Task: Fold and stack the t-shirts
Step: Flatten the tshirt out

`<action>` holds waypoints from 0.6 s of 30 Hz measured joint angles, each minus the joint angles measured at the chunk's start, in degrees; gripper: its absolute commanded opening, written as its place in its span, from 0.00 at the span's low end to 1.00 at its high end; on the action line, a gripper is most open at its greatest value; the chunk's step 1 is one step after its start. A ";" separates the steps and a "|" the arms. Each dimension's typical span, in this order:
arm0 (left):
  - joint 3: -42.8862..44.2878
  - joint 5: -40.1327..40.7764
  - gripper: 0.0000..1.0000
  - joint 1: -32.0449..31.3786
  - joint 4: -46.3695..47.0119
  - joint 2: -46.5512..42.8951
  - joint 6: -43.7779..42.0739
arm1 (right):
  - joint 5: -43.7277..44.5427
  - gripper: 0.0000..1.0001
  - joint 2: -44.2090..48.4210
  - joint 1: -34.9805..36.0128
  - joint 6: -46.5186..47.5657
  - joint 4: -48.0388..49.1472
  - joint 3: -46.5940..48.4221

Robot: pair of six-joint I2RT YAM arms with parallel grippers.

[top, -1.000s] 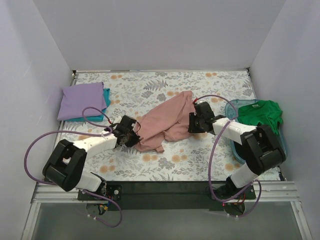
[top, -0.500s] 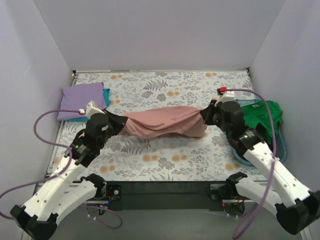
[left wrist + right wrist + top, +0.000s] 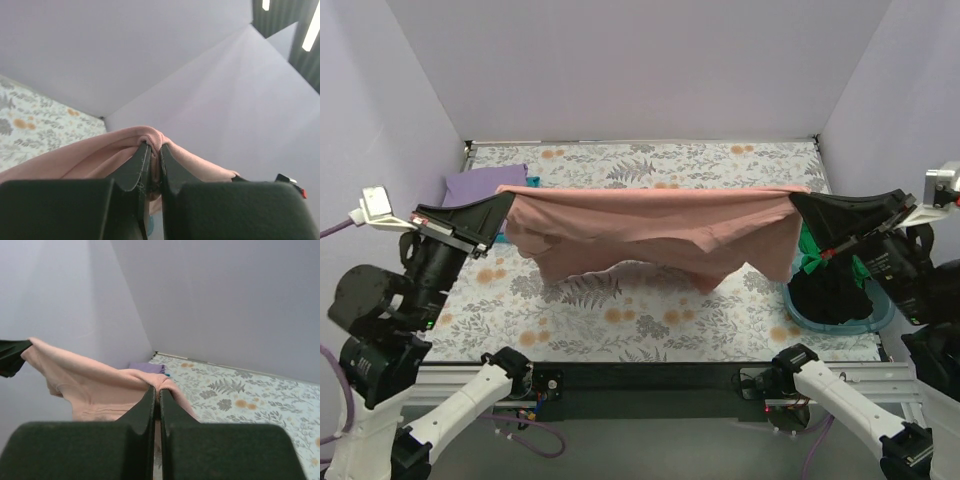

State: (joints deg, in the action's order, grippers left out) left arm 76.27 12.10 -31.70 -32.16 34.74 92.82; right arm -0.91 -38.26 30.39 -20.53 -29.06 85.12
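The dusty pink t-shirt point(image 3: 650, 225) hangs stretched wide in the air above the floral table, held at both ends. My left gripper point(image 3: 508, 196) is shut on its left end, also seen in the left wrist view point(image 3: 155, 146). My right gripper point(image 3: 794, 197) is shut on its right end, also seen in the right wrist view point(image 3: 159, 390). The pink cloth point(image 3: 90, 385) sags between them. A folded lavender t-shirt point(image 3: 470, 184) lies at the back left on a teal one point(image 3: 533, 182). A green t-shirt point(image 3: 865, 270) lies in the tub, mostly hidden by my right arm.
The translucent teal plastic tub point(image 3: 798, 305) stands at the table's right edge. Purple walls close in the table on three sides. The floral tabletop point(image 3: 650, 315) lies under the hanging shirt. The table's front rail point(image 3: 650, 370) runs between the arm bases.
Both arms have risen and spread far apart, lifting the pink t-shirt off the table and pulling it from a bunched roll into a wide hanging sheet.
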 measured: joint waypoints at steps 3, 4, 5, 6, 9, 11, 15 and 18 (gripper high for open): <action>5.35 -2.08 0.00 -0.02 0.22 0.61 -1.40 | -4.28 0.01 -0.90 0.00 -0.02 -1.20 4.92; 6.54 -2.38 0.00 -0.02 0.42 0.87 -1.70 | -5.20 0.01 -1.36 0.00 0.00 -1.29 6.01; 7.87 -2.71 0.00 -0.02 0.63 1.31 -2.19 | -6.14 0.01 -2.21 0.00 0.00 -1.70 7.45; 9.11 -3.04 0.00 -0.02 0.72 1.95 -2.89 | -6.84 0.01 -3.23 0.00 0.04 -1.95 8.79; 11.69 -3.32 0.00 -0.02 1.36 4.79 -4.61 | -7.50 0.01 -6.25 0.00 0.44 -2.12 10.93; 13.09 -2.38 0.00 -0.02 0.90 7.93 -5.46 | -7.41 0.01 -8.39 0.00 0.83 -2.19 10.91; 17.35 2.80 0.00 0.00 -0.90 20.57 -7.15 | -3.28 0.01 -15.32 0.00 1.75 -2.36 10.58; 22.93 5.66 0.00 0.76 -3.50 34.07 -9.53 | 2.03 0.01 -22.95 -0.07 3.52 -2.51 11.82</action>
State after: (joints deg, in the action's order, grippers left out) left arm 99.20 17.76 -30.94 -35.66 68.82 83.29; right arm 1.13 -61.21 30.33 -17.02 -31.57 96.95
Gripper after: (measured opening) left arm 0.056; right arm 0.031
